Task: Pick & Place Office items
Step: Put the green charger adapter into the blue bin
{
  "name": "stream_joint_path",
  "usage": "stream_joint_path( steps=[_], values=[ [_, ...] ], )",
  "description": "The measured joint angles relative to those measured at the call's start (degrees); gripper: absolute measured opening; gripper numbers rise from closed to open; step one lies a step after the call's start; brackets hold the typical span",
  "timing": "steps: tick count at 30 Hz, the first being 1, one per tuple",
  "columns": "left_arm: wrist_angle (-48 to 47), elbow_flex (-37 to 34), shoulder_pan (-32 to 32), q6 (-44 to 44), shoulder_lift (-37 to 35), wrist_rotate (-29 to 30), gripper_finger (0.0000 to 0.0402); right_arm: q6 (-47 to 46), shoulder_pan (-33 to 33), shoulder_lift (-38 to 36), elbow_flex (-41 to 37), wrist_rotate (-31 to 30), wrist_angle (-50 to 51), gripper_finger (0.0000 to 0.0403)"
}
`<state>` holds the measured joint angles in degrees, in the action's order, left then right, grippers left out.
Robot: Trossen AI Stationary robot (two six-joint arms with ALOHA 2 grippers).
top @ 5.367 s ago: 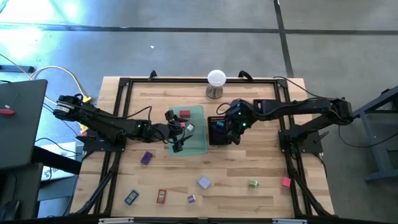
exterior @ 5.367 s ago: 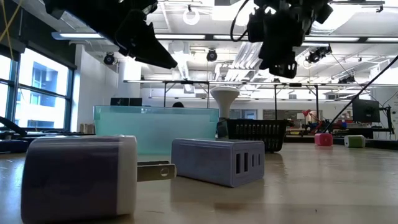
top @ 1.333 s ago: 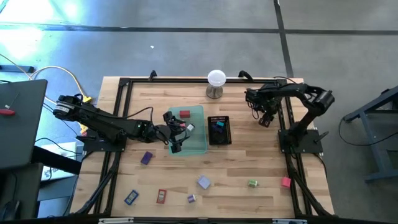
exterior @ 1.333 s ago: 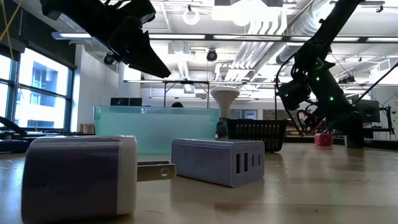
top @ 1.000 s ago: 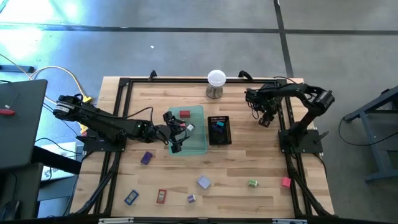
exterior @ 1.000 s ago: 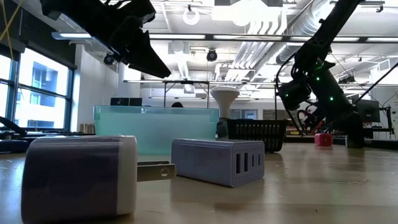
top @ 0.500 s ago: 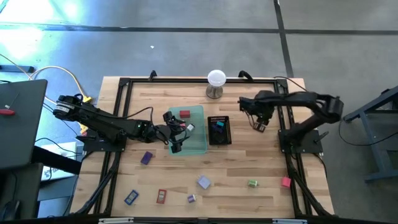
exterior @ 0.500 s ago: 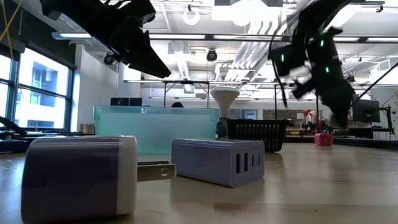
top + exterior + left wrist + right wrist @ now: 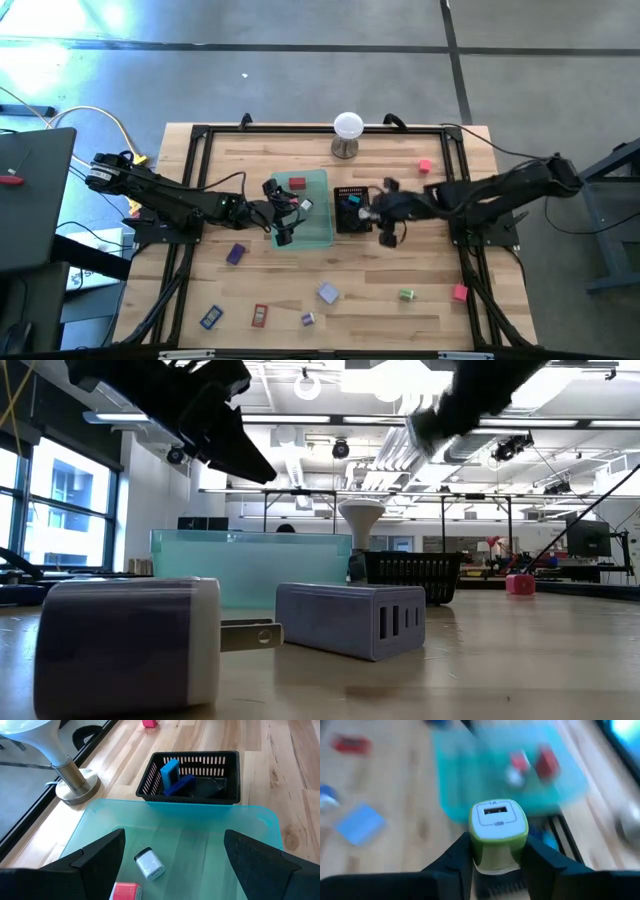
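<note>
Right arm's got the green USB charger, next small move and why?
Probably ease the right gripper on past the black mesh basket to the teal tray and release. It is shut on the green-and-white USB charger, sits just beside the basket, and the basket already holds blue items. The left gripper waits open over the teal tray.

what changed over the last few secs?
The right gripper swung from the table's right part in to the black tray's right side; it is shut on a green-and-white charger. A pink block now shows where the arm was. Left gripper unchanged, open over the green tray; loose items in front unmoved.
</note>
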<state>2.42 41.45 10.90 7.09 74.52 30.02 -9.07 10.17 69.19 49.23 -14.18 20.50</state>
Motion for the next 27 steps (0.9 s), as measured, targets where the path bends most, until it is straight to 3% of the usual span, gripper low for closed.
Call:
stream_joint_path(
  steps=[6, 10, 17, 27],
  values=[
    [0.66, 0.0, -0.02, 0.16, 0.0, -0.03, 0.033, 9.34, 7.09, 2.35, -0.37, -0.4, -17.66, 0.0117],
    [3.04, 0.0, 0.02, 0.22, 0.0, -3.69, 0.033, 12.04, 7.18, 4.67, -1.22, 3.56, -27.99, 0.0117],
    [7.01, 0.0, 0.17, -1.22, 0.0, -12.95, 0.033, 15.33, 5.61, 11.04, -1.49, 9.42, -36.69, 0.0117],
    [7.07, 0.0, 0.17, -1.25, 0.0, -14.03, 0.033, 16.86, 3.93, 15.56, -1.51, 14.62, -41.8, 0.0117]
  ],
)
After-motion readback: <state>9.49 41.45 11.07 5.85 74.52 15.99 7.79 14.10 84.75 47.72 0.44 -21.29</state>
